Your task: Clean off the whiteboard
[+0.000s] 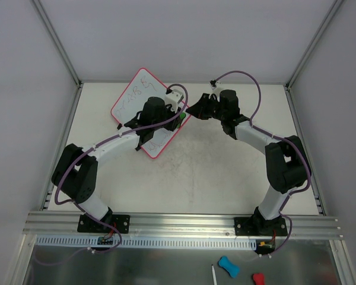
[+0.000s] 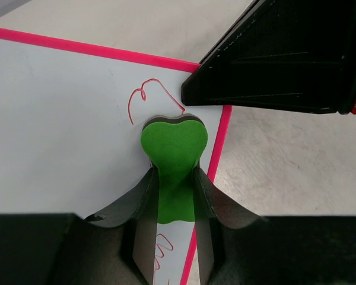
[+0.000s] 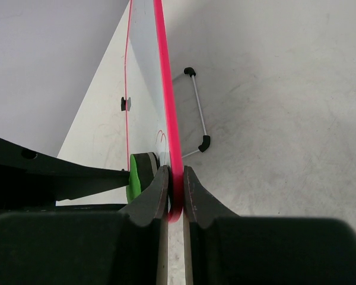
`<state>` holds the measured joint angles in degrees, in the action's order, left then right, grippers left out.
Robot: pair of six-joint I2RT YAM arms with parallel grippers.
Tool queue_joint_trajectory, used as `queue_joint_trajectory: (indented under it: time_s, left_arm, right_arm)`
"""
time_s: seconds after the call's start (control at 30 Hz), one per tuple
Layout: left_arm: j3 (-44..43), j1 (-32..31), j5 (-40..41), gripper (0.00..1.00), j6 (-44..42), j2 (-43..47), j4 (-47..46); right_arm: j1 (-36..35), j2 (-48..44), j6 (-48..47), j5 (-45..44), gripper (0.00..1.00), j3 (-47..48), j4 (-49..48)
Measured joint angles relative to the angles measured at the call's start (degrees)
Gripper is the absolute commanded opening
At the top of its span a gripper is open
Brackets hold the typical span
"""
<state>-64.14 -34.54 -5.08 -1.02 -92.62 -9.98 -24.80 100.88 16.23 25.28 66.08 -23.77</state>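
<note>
The whiteboard (image 1: 136, 98), white with a pink-red rim and thin red scribbles, lies turned like a diamond at the back left of the table. My left gripper (image 1: 179, 120) is shut on a green eraser (image 2: 174, 148) that rests on the board (image 2: 59, 130) near its right rim, just below a red scribble (image 2: 145, 95). My right gripper (image 1: 193, 111) is shut on the board's pink rim (image 3: 166, 89), seen edge-on in the right wrist view between the fingertips (image 3: 176, 178). The eraser (image 3: 133, 177) shows just left of them.
A wire stand (image 3: 197, 113) with black tips shows behind the board. Grey walls and frame posts close the back and sides. An aluminium rail (image 1: 184, 222) runs along the near edge. Below it lie a blue piece (image 1: 228, 266), a red piece (image 1: 258, 278) and a white pen (image 1: 214, 276).
</note>
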Motion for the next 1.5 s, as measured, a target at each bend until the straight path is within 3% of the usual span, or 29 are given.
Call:
queue_joint_trajectory:
  time_s: [0.3, 0.63, 0.83, 1.13, 1.5]
  left_arm:
    - [-0.07, 0.79, 2.05, 0.0, 3.39, -0.02, 0.55]
    - [1.84, 9.81, -1.66, 0.0, 9.2, 0.2, 1.86]
    - [2.86, 8.94, -1.36, 0.0, 8.57, 1.05, 1.05]
    - [5.35, 1.9, -0.61, 0.0, 4.39, 3.74, 0.22]
    - [4.68, 0.31, 2.47, 0.0, 1.29, 3.41, 0.5]
  right_arm:
    - [-0.09, 0.0, -0.02, -0.22, 0.0, 0.0, -0.2]
    - [-0.37, 0.0, 0.0, -0.44, 0.0, 0.0, -0.76]
    - [-0.39, -0.02, 0.02, -0.33, 0.0, 0.0, -0.83]
    - [-0.59, -0.02, 0.0, -0.39, 0.0, 0.0, -1.29]
    - [-0.59, -0.02, -0.02, -0.61, 0.0, 0.0, -1.31]
